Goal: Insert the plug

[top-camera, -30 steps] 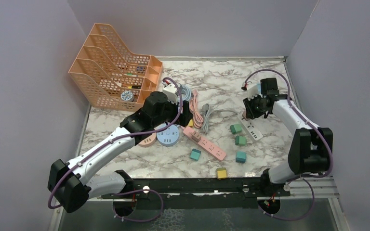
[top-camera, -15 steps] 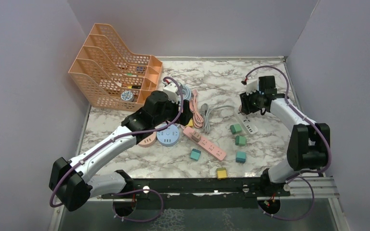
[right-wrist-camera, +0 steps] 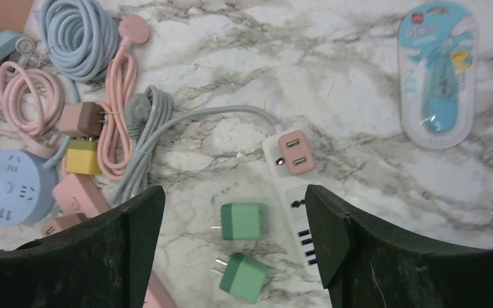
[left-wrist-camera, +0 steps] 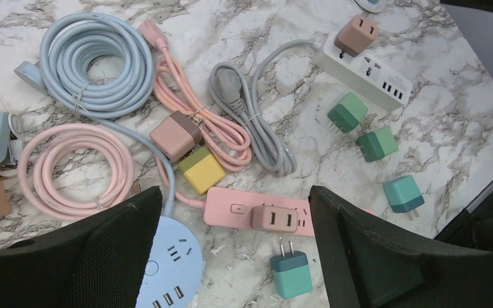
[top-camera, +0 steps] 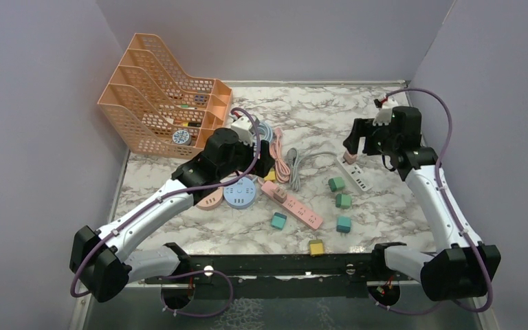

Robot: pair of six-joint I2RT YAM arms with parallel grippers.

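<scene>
**Right pincer (right-wrist-camera: 234, 191) open over the plugged-in white strip**

My right pincer hangs with its two dark fingers spread wide and nothing between them. Below it, on the marble table (right-wrist-camera: 359, 96), the pink plug (right-wrist-camera: 296, 153) sits in the socket at the cable end of the white power strip (right-wrist-camera: 293, 196), its two slots facing up. A grey cable (right-wrist-camera: 147, 138) leaves that end of the strip and runs to a folded bundle. One green plug (right-wrist-camera: 244, 221) lies loose just beside the strip, and a second green plug (right-wrist-camera: 244, 276) lies near the first. A blister-packed blue item (right-wrist-camera: 438, 70) lies well apart from the strip. My left pincer (left-wrist-camera: 235, 191) is likewise spread wide and empty. It hangs over the pink power strip (left-wrist-camera: 228, 206), which carries a beige-pink adapter (left-wrist-camera: 274, 218). A teal plug (left-wrist-camera: 292, 274) lies just beside that strip. A yellow plug (left-wrist-camera: 200, 168) touches a brown plug (left-wrist-camera: 175, 135) among the pink cable loops.
</scene>
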